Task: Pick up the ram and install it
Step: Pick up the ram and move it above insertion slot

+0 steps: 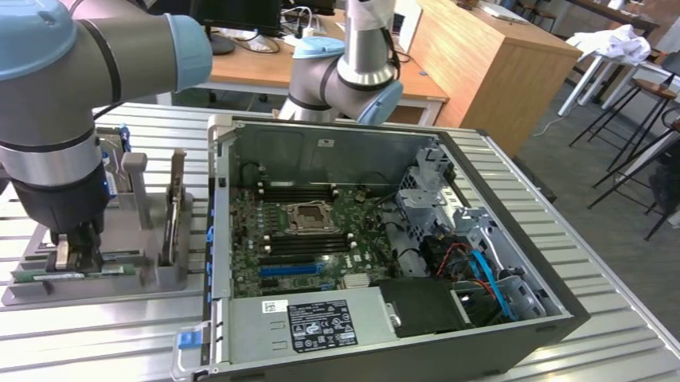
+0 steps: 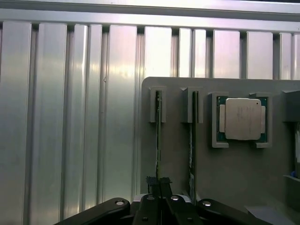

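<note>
At the exterior view's left, your gripper (image 1: 81, 256) is pinched tight on the ram (image 1: 75, 275), standing on edge in the gray holder (image 1: 159, 280) on the table, w/ the open PC case (image 1: 318, 147) just right.

Bright even light, mild glare

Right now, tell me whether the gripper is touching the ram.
Touching. The wrist view shows the gripper shut on the ram: the stick's thin edge runs in between the fingertips with no gap visible.
</note>
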You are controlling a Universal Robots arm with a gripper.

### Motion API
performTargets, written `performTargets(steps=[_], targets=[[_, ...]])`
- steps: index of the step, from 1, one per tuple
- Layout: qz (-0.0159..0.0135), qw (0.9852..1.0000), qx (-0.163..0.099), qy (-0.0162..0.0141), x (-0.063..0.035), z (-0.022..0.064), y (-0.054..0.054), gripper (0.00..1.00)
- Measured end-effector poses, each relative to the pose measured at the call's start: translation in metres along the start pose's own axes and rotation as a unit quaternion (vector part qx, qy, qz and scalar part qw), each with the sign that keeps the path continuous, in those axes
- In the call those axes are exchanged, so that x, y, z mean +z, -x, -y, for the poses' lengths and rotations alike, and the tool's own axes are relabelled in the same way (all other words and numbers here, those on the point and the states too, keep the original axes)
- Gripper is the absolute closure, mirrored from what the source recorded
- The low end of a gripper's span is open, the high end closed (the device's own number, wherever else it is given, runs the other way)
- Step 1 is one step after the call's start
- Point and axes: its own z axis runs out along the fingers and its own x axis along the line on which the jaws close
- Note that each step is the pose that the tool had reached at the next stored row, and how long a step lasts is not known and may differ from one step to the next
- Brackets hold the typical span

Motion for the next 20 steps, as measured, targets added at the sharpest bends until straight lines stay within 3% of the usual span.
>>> performTargets(steps=[20], targets=[[0.0, 1.0, 0.0, 0.0042, -0.034, 0.001, 0.001, 0.89]])
